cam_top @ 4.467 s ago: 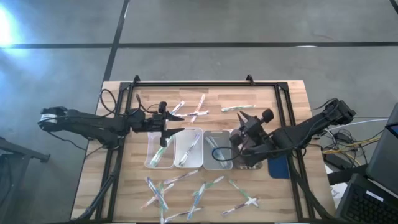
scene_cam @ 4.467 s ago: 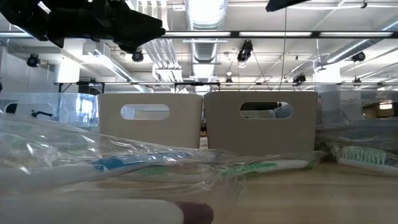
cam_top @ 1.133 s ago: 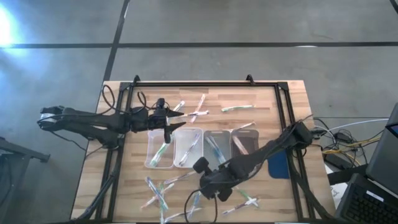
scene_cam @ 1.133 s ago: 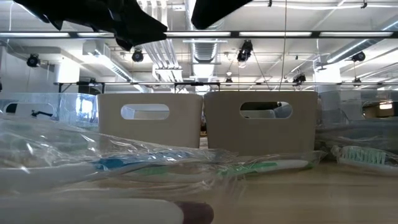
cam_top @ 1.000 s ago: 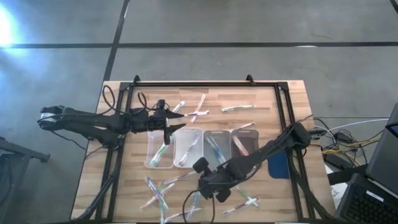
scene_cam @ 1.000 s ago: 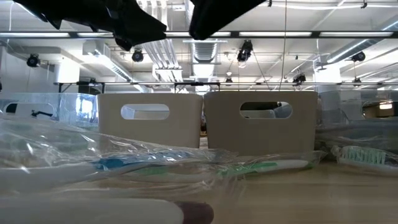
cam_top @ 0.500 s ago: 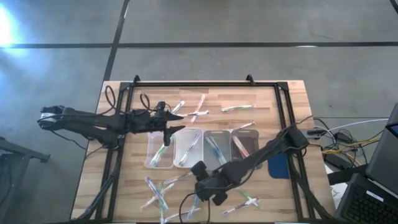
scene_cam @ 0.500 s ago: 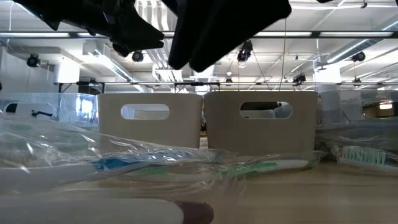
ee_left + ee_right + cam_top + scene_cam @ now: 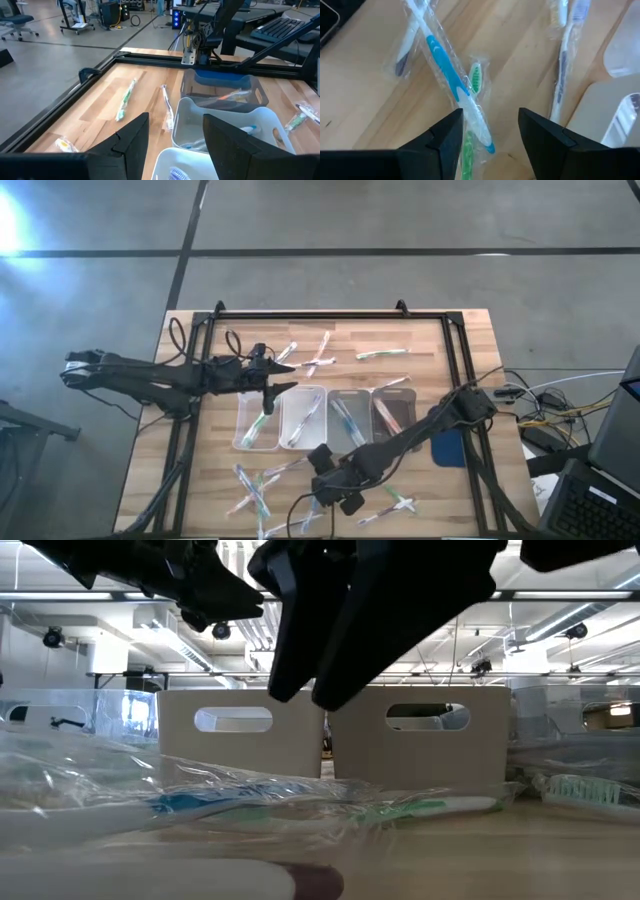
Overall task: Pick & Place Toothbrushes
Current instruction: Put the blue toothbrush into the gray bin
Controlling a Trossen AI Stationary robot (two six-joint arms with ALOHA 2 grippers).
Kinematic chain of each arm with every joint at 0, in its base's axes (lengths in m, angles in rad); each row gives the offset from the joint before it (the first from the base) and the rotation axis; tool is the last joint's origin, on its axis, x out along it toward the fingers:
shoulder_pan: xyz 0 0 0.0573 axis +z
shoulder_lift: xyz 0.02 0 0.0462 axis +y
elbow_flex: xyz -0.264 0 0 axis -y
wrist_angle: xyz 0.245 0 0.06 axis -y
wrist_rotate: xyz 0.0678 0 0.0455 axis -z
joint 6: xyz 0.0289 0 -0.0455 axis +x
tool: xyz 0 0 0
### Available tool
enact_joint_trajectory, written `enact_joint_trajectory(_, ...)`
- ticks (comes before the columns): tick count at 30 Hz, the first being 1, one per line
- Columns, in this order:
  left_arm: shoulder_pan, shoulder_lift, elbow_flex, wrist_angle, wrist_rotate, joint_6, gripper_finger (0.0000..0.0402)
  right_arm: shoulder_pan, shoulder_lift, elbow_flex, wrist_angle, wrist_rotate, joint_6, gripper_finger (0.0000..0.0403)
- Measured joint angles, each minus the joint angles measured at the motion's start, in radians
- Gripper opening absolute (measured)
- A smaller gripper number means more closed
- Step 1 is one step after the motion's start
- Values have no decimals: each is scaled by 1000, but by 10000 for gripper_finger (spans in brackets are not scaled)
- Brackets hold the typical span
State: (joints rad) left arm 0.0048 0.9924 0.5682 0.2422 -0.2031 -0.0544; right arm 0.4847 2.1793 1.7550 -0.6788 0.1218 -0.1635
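Wrapped toothbrushes lie flat on the wooden table: a cluster by the near edge and a few at the far side. Some lie inside the clear trays in the middle. My right gripper hangs open, pointing down over the near cluster. In the right wrist view its fingers straddle the end of a blue toothbrush, which crosses a green one; they touch neither. My left gripper waits open above the far ends of the left trays.
A black frame runs around the work area. A blue pad lies right of the trays. More wrapped toothbrushes lie beside the right gripper, close to a tray corner. Two beige bins show in the low view.
My right gripper has sunk toward the table and drifted slightly toward the left, down over the near cluster of toothbrushes; in the low view it now fills much more of the picture. The toothbrushes and trays have stayed put.
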Motion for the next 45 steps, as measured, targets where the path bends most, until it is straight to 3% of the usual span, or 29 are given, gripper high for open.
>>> enact_joint_trajectory(10, 0, 0, 0, -6, 0, -7, 191, 2, 0, -74, 114, -48, 19, 169)
enact_joint_trajectory(23, 0, 0, 0, -6, 0, -7, 191, 2, 0, -157, 193, -48, 32, 187)
enact_joint_trajectory(45, 0, 0, 0, -12, 0, -24, 191, -2, 0, -193, 224, -44, 33, 73)
